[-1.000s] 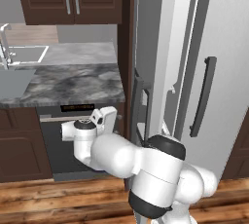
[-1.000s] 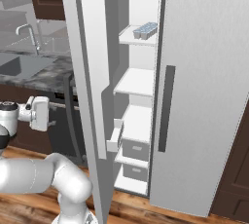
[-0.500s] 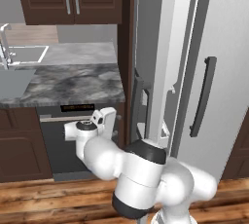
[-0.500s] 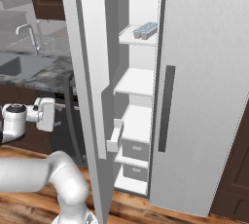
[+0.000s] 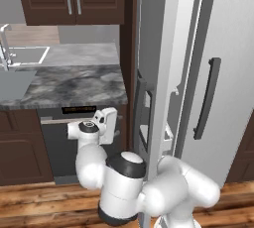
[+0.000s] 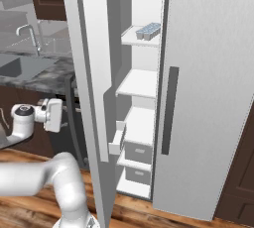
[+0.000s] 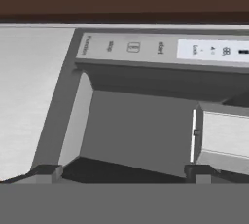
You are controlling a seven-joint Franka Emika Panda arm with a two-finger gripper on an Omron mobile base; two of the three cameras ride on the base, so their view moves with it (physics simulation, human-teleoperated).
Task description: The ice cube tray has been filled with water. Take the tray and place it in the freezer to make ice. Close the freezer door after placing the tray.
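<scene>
On an upper freezer shelf, well above and beyond the tool, the ice cube tray [image 6: 148, 30] already sits, its water level in the cells. That part looks finished; closing remains. The freezer door [image 6: 92, 88] stands open just beside the tool [image 7: 121, 172], whose jaws are spread wide and hold nothing. Directly ahead of its tips lies the dispenser recess [image 7: 141, 125] under a control strip. The door is likely stiff and heavy on its hinges, best pushed flat on the panel or taken by the bar handle [image 5: 141, 115].
</scene>
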